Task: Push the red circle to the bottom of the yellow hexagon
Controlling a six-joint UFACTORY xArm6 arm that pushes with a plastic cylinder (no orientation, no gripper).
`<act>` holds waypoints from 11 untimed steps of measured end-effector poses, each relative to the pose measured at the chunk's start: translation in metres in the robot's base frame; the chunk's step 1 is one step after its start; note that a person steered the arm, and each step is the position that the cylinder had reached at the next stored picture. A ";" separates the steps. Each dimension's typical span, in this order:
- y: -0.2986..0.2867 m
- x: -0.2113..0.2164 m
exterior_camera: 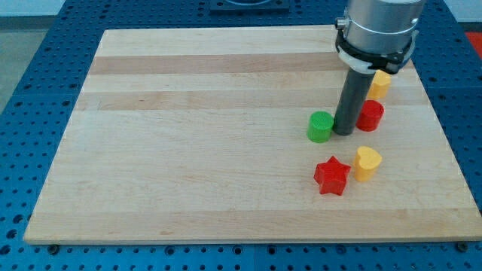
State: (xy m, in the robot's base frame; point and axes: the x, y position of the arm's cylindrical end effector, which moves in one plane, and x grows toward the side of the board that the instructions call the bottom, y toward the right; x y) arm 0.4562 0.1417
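Note:
The red circle point(370, 115) lies on the wooden board at the view's right. The yellow hexagon point(380, 83) sits just above it, partly hidden by the arm's grey end. My tip point(344, 132) rests on the board right at the red circle's left side, between it and a green round block point(320, 126). The dark rod rises from there to the grey arm at the view's top.
A red star point(331, 176) and a yellow heart-shaped block point(367, 163) lie below my tip. The wooden board point(188, 150) lies on a blue perforated table; its right edge is near the blocks.

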 end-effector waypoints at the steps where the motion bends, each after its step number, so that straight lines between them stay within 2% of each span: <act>1: 0.010 0.000; 4: 0.041 -0.017; 8: 0.049 -0.001; 11: 0.076 -0.001</act>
